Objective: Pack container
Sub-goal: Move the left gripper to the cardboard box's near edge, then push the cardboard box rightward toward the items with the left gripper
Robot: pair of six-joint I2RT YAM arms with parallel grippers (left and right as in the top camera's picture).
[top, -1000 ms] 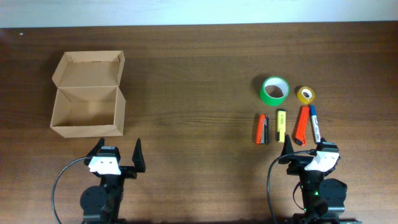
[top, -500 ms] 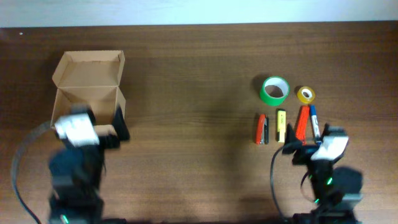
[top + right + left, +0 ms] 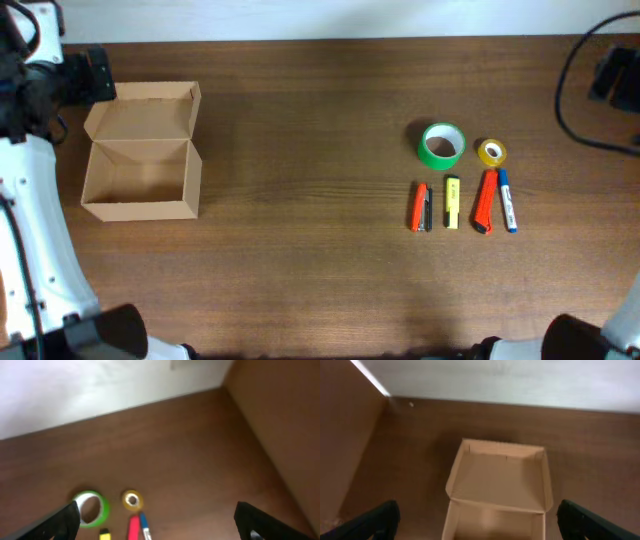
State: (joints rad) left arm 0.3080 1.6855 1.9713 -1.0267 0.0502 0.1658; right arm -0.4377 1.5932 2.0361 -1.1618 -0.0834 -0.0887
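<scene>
Two claws spread wide, empty. Left claw (image 3: 479, 522) near open tan cardboard box (image 3: 497, 477); right claw (image 3: 160, 522) well off green tape roll (image 3: 103, 510).

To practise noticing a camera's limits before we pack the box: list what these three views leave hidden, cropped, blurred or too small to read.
- Left wrist view: the container's front wall and most of its floor, cut off by the bottom edge.
- Right wrist view: the markers, cropped by the bottom edge and blurred.
- Overhead view: any print on the markers, too small; the right arm, mostly beyond the right edge.
</scene>
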